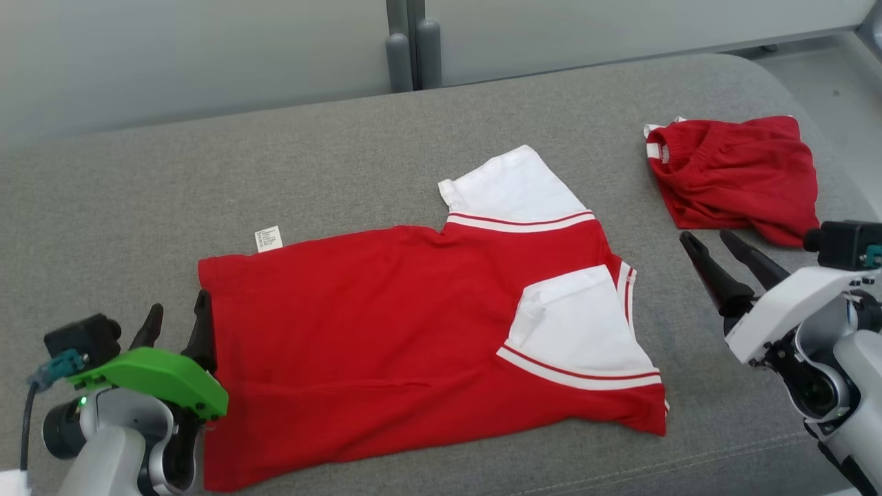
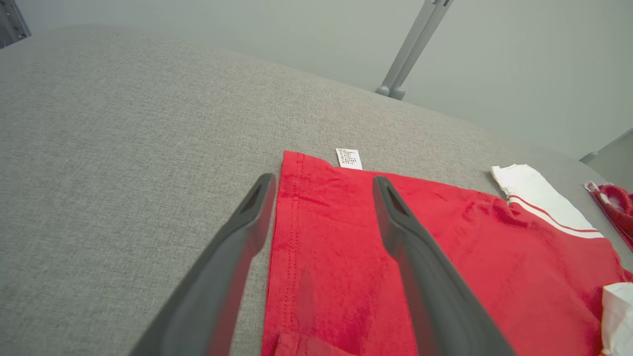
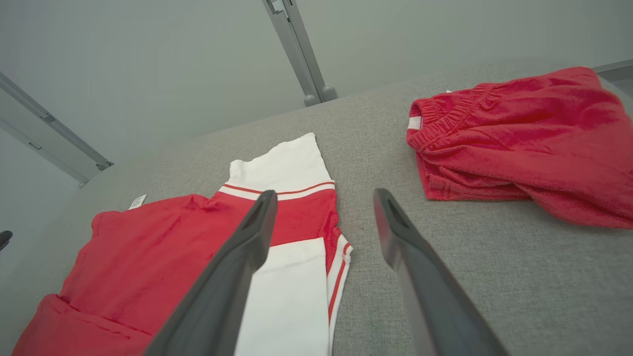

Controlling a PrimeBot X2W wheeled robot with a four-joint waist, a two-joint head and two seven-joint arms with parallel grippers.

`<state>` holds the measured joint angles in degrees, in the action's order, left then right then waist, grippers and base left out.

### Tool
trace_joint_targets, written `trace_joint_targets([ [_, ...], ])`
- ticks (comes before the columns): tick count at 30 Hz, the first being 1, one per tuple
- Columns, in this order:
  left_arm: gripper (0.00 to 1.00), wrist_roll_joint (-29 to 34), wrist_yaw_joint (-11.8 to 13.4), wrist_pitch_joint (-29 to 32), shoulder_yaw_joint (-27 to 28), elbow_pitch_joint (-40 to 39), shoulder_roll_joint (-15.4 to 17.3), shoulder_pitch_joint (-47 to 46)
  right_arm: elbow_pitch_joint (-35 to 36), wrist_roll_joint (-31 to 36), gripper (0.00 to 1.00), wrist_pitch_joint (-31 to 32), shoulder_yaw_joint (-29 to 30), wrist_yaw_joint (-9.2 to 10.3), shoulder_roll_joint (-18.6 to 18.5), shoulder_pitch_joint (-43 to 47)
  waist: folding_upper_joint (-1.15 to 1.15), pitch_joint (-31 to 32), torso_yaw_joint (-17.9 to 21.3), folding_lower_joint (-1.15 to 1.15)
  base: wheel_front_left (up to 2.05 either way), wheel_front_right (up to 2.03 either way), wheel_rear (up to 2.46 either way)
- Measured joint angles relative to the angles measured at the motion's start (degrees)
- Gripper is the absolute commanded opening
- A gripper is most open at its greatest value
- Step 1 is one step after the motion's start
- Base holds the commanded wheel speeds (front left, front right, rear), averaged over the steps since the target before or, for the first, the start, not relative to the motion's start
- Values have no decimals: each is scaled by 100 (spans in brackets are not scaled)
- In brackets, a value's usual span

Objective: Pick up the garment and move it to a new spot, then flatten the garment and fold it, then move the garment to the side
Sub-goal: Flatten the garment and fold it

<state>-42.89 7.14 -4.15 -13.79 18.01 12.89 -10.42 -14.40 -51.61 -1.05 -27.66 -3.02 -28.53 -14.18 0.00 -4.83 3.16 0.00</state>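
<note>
A grey woven-fabric cushion [image 1: 138, 193] carries two garments. Near its middle a red short-sleeved shirt [image 1: 386, 324] with white, red-striped sleeves lies flat, one sleeve folded onto the body, a small white label [image 1: 268, 238] at its edge. Well apart, at the far right, lies a crumpled red pair of shorts [image 1: 737, 179].

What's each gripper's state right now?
Left gripper: open, holding nothing, at the red-and-white shirt's hem.
Right gripper: open, holding nothing, between the shirt and the red shorts.
</note>
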Motion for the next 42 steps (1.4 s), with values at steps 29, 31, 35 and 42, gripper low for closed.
trace_joint_targets([
  [29, 100, 582, 0, 942, 121, 1869, 67, -1888, 293, 175, 100, 521, -209, -94, 5, -776, 0, -1097, 390, 0, 0, 0, 0],
  [31, 100, 586, 0, 943, 181, 1939, 69, -1905, 301, 175, 100, 522, -212, -94, 12, -783, 0, -1124, 398, 0, 0, 0, 0],
  [35, 100, 592, 0, 939, 200, 2103, 67, -2023, 302, 175, 100, 521, -210, -94, 22, -831, 0, -1186, 414, 0, 0, 0, 0],
  [42, 45, 681, 0, 938, 77, 2263, 35, -2213, 299, 175, 100, 520, -205, -94, 25, -888, 0, -1246, 424, 0, 0, 0, 0],
])
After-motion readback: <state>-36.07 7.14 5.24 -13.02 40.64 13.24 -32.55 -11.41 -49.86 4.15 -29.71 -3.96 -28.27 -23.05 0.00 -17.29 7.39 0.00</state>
